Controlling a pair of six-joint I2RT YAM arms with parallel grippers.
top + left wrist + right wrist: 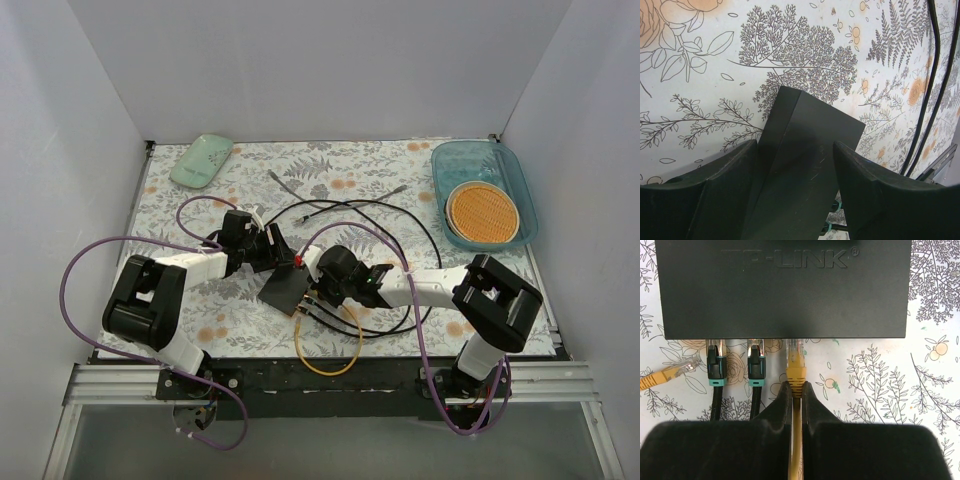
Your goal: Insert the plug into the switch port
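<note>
the right gripper (796, 390) pinches the yellow plug (795, 362) by its boot, with the tip at the near edge of the switch (782, 290), mid-table. the left gripper (795, 145) is part open around the switch's sides. the plug looks only partly in, so it likely needs a straight push forward. 2 black plugs (735, 365) crowd its left, with bare table (880, 390) on its right.

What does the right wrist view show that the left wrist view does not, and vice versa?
Right wrist only: the right pincer pinching the yellow plug at the edge of the switch, a loose yellow plug, the TP-LINK lettering. Left wrist only: the left pincer part open around the switch's sides. Both: the switch and the floral table cover.
</note>
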